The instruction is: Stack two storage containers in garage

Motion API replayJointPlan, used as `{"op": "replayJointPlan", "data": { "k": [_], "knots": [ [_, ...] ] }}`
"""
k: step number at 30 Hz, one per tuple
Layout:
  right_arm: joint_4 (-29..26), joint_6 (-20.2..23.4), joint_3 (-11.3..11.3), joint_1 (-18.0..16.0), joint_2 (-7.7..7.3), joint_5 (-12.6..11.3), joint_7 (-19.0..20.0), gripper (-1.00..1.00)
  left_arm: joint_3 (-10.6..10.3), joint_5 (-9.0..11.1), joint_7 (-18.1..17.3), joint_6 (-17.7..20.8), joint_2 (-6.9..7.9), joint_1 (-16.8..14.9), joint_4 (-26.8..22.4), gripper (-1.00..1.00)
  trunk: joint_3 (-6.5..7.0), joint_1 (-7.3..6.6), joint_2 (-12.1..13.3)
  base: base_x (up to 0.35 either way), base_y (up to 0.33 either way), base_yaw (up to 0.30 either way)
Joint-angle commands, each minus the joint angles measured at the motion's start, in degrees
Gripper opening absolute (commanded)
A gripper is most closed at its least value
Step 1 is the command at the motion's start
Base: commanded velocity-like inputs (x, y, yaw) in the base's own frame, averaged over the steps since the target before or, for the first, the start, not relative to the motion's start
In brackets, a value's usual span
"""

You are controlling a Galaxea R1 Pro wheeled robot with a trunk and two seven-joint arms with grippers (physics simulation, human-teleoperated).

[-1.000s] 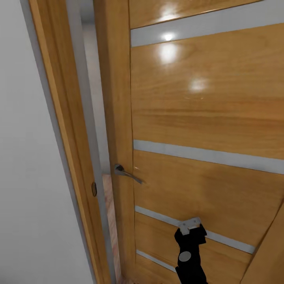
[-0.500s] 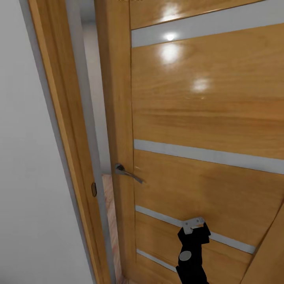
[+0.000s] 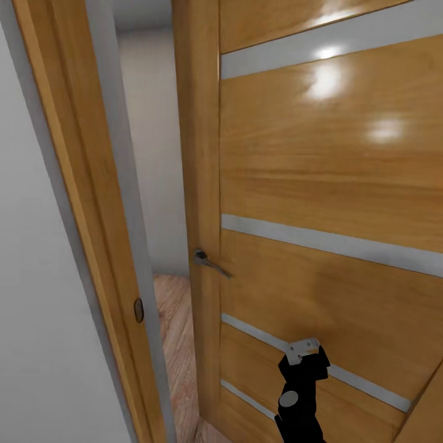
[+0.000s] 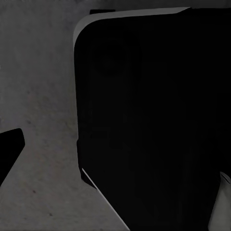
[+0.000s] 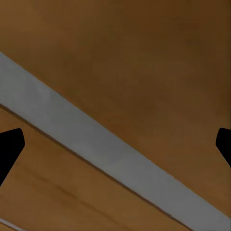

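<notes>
A glossy wooden door (image 3: 332,184), crossed by horizontal grey strips (image 3: 320,243), stands ajar directly before the robot in the head view, its metal lever handle (image 3: 209,263) near the door's free edge. To the left, the wooden frame (image 3: 74,184) carries a small dark strike plate (image 3: 139,310) and meets a plain white wall (image 3: 31,307). Through the gap between frame and door, a pale wall (image 3: 151,154) and a patch of light wood plank flooring (image 3: 178,338) show in the room beyond. The robot's right arm (image 3: 299,400), black with a grey bracket at its end, reaches up from the bottom edge and sits close against the lower door panel, at one of the grey strips. In the right wrist view, the right gripper (image 5: 115,144) is spread wide, its two black fingertips (image 5: 9,144) at opposite edges of the picture with nothing between them, looking straight at the door's brown wood (image 5: 144,57) and a grey strip (image 5: 96,144) running on a slant. The left wrist view shows one black fingertip (image 4: 9,147) of the left gripper over a dark grey speckled floor (image 4: 38,96) and a large black rounded body (image 4: 154,120); whether that gripper is open or closed cannot be told. The storage containers are nowhere in these views, so their place cannot be given.
</notes>
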Motion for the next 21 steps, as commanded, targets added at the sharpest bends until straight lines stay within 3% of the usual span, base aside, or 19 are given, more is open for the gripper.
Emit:
{"op": "replayJointPlan", "data": {
  "k": [1,14,21],
  "knots": [
    [-0.03,0.14,0.17,-0.07,-0.02,0.27,-0.09,1.00,0.00,-0.01,0.01,-0.07,0.00,-0.03,0.00,1.00,-0.05,0.01,-0.03,0.014,0.000,0.000],
    [-0.06,0.14,0.17,-0.07,-0.02,0.27,-0.09,1.00,-0.01,-0.08,0.01,-0.08,0.00,-0.02,0.00,1.00,-0.05,0.01,-0.03,0.004,0.000,0.000],
    [-0.06,0.14,0.11,-0.07,-0.02,0.27,-0.09,1.00,0.06,0.13,0.01,-0.07,0.00,-0.02,0.00,1.00,-0.05,0.01,-0.03,0.157,0.000,0.000]
  ]
}}
